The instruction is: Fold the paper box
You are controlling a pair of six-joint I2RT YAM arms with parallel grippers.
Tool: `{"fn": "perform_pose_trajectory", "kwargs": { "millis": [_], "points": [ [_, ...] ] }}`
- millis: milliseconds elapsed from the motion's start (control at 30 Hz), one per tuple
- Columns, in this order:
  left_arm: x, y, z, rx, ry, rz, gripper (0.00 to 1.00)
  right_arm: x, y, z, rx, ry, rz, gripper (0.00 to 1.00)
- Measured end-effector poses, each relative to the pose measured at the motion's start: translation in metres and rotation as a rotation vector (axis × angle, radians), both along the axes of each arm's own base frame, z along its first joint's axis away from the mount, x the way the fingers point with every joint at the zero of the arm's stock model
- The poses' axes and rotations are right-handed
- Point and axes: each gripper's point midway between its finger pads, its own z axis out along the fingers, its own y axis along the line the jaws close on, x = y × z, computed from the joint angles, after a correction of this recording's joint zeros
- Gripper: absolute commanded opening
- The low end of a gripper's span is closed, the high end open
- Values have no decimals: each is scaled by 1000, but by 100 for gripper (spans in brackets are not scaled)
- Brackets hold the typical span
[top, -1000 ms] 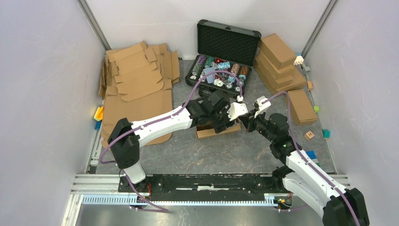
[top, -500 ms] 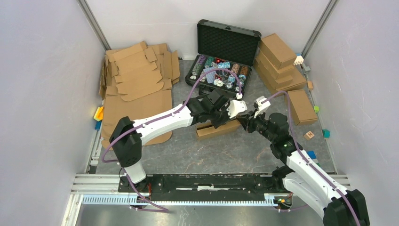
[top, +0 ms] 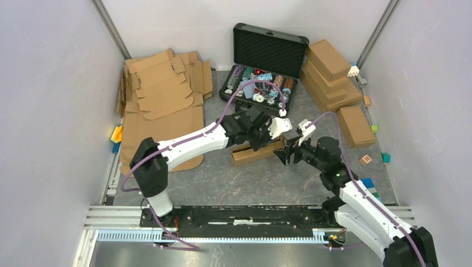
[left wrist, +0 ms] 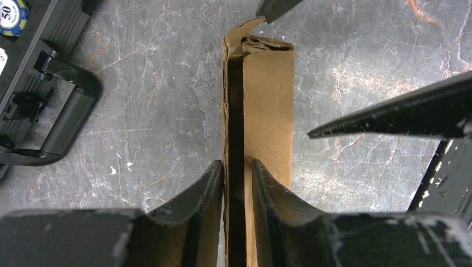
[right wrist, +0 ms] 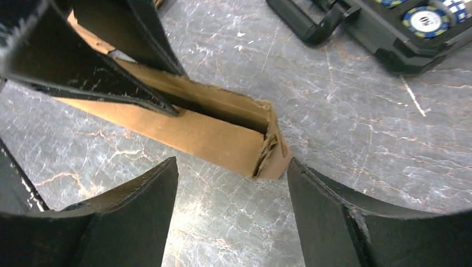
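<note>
One narrow brown corrugated box (left wrist: 270, 111) lay on the veined grey table (left wrist: 139, 111); left tool (left wrist: 238, 166) pinched its wall, right tool (right wrist: 231, 164) gaped apart.

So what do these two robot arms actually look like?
The left arm and right arm match: white shells on the long links, chunky black joints, and a thin purple cable looping along each. The left end effector and right end effector each have two tapered black fingers, scuffed with pale scratches.

Grey marbled tabletop (top: 250, 183), seemingly lilac walls (top: 50, 111)
</note>
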Motion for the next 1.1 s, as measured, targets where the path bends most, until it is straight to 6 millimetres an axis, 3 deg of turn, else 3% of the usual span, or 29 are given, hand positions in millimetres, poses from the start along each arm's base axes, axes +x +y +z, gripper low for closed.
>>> {"fn": "perform_pose_trajectory", "kwargs": {
  "millis": [133, 467, 833, 933, 1100],
  "points": [
    [0, 0, 0, 0, 0, 0, 32, -6, 8, -12, -21, 29, 48, 77],
    [3, 2, 0, -6, 8, 5, 40, 3, 10, -21, -29, 31, 18, 51],
    [1, -1, 3, -61, 74, -17, 56, 8, 15, -20, 5, 35, 6, 49],
    [-5, -2, -2, -53, 106, -31, 57, 9, 17, -19, 16, 33, 3, 49],
    [-7, -2, -18, -11, 152, -34, 47, 9, 18, -18, 23, 38, 3, 47]
  ]
}}
